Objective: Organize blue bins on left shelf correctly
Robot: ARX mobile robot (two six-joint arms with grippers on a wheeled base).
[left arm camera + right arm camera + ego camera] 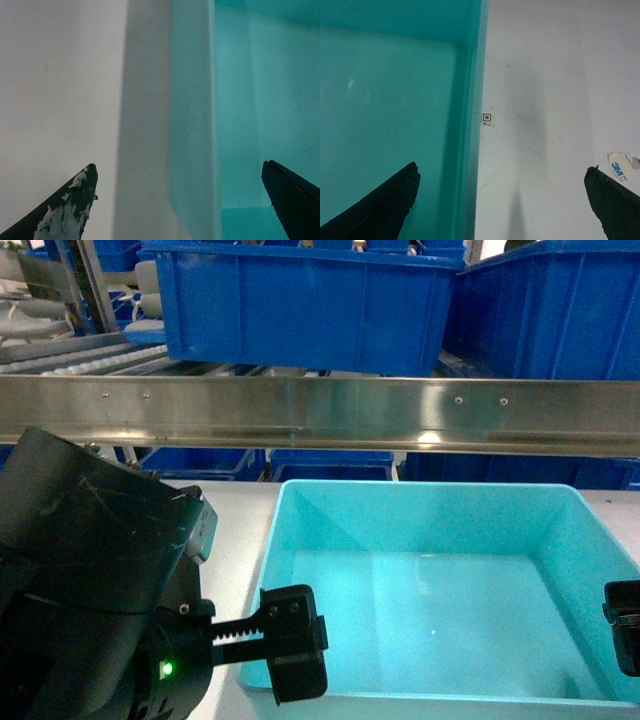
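Two tools, both spread wide, each straddling a side wall of the light blue bin [440, 590]. Left tool [180, 200]: one finger over the white tabletop [60, 100], the other inside the bin, wall between them, no contact yet. Right tool [502, 200]: same on the opposite wall, one finger over the bin floor, the other over bare tabletop. In the head view I only see a sliver of the right tool at the frame edge.

Bin sits flat on the tabletop, just in front of the steel shelf [320, 415], below its front rail. It looks empty. Dark blue bins [300, 300] already sit on the shelf's upper rails, more visible under the rail behind.

Progress, my read: early. Nothing gripped, nothing lifted; the light bin is not on the shelf yet. Left to do: close both tools on the walls, lift level, clear the front rail, set the bin on the roller tracks. Which slot is free I can't tell from here.

Small square marker sticker [487, 119] on the tabletop just beside the bin's right wall, torn tape scrap [621, 167] further out.
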